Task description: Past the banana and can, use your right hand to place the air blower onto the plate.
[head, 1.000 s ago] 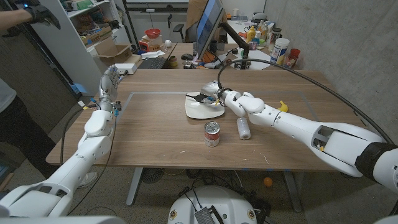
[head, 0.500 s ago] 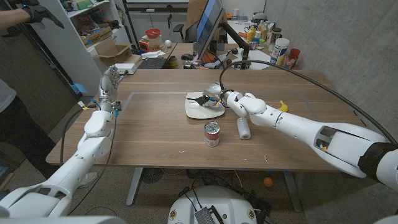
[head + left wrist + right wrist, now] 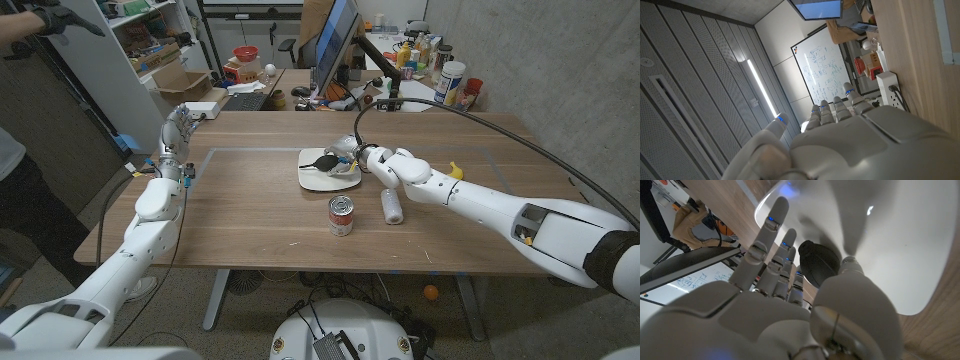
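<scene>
Banana (image 3: 456,171) mostly hidden behind right forearm; blower (image 3: 816,264) partly covered by right hand (image 3: 790,300); grip contact unresolved; plate (image 3: 900,240) cut off by edge.

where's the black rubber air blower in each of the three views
Head view: the black rubber air blower lies on the white plate past the can, just left of the right hand.
Left wrist view: not in it.
Right wrist view: the blower's dark bulb sits beside the right hand's fingers, against the plate.
Shared landmark: the white plate, in the head and right wrist views.
</scene>
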Controlling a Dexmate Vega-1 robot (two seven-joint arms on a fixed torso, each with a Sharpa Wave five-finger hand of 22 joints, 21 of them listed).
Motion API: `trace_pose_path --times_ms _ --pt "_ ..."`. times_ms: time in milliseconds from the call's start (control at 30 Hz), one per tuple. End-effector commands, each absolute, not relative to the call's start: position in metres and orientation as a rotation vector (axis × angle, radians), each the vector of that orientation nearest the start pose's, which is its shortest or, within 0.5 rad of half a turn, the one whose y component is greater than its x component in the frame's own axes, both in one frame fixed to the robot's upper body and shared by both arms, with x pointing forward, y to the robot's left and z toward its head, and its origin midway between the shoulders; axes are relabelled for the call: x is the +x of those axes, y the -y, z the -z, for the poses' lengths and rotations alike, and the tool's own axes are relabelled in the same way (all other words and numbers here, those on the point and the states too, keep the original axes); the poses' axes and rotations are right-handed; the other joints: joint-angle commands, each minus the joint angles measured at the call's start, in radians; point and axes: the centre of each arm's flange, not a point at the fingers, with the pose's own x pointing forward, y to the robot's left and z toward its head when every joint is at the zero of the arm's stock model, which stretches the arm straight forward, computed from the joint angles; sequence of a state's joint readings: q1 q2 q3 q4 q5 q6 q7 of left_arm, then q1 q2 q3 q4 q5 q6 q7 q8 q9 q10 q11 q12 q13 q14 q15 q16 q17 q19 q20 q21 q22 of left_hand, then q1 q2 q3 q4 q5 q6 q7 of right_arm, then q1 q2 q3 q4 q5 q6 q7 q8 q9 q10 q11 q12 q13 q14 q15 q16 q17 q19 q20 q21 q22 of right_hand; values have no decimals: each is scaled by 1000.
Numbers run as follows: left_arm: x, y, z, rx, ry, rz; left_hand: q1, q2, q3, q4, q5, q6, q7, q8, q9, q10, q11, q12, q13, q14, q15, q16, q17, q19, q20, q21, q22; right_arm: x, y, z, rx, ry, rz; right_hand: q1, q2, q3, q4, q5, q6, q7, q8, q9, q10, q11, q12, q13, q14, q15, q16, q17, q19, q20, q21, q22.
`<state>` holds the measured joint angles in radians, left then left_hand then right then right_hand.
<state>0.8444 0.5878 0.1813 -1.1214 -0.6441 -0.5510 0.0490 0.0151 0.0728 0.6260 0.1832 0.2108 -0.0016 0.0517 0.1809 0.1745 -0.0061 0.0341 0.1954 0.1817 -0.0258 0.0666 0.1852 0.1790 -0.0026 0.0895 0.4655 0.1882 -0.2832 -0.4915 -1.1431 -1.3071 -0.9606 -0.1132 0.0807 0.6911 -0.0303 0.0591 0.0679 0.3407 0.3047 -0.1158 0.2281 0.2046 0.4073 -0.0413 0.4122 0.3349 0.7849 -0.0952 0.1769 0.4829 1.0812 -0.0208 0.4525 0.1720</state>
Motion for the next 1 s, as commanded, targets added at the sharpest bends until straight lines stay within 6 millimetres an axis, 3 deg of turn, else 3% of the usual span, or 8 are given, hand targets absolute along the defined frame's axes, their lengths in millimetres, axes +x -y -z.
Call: trace_pose_path --times_ms 33,533,867,1000 --pt "618 -450 2 -45 806 -157 -5 96 -7 0 4 -2 9 2 3 -2 4 3 2 1 5 4 3 8 -1 0 5 670 67 -27 -2046 738 -88 -1 -16 -18 7 12 -23 -3 -15 -3 -41 -12 -42 -18 -58 -60 -1 -20 -31 25 -28 0" --pt "619 -449 2 -45 807 -155 -4 96 -7 0 4 -4 9 2 3 -1 3 3 2 1 4 4 3 9 -1 -1 5 666 70 -34 -2039 763 -87 -40 -32 -73 36 27 -132 -14 -44 -5 -149 -32 -150 -63 -251 -33 -1 -73 -160 96 -141 -3" --pt "619 -450 2 -44 807 -158 -4 96 -7 0 5 -4 9 2 3 -1 3 3 2 1 5 4 3 9 -1 -2 5 667 68 -41 -2007 744 -175 -71 -57 -115 49 37 -203 -32 -49 -6 -213 -29 -197 -80 -329 -34 1 -97 -206 102 -193 -3" --pt "619 -451 2 -45 807 -158 -4 96 -7 0 5 -4 9 2 3 -2 4 3 2 1 5 4 3 9 -1 -2 5 663 67 -46 -1990 771 -174 -92 -57 -131 60 41 -214 -35 -44 -6 -221 -30 -204 -85 -350 -25 5 -104 -241 120 -219 -3"
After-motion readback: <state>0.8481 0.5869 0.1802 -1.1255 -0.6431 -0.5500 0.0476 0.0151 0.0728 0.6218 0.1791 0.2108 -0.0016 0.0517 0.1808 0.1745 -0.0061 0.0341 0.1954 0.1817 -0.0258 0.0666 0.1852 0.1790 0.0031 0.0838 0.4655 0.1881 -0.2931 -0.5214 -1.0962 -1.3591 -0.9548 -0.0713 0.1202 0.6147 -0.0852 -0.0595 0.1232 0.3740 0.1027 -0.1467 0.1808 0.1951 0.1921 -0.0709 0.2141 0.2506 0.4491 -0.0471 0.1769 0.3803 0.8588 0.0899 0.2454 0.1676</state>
